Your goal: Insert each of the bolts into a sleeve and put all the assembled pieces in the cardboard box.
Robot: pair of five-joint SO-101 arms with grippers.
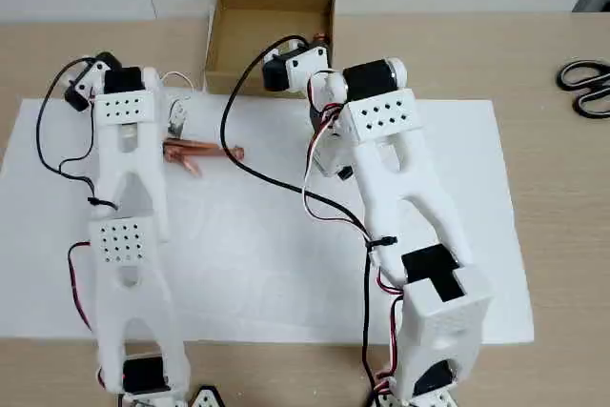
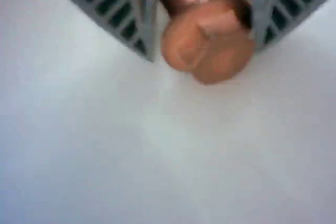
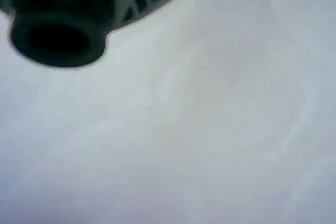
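The left gripper (image 2: 202, 27) pinches a copper bolt (image 2: 210, 48) near the white sheet's (image 1: 276, 264) far edge. The right gripper (image 1: 329, 161) seems closed on a black sleeve (image 3: 58, 38). Poorly aligned axes could jam the bolt or twist it loose.

We find the cardboard box (image 1: 272, 35) at the far edge of the table (image 1: 562, 235), behind the paper sheet (image 1: 257, 264). The bolts (image 1: 202, 152) lie on the sheet, before the box, leftward. The scissors (image 1: 584, 88) lie far right, off the sheet.
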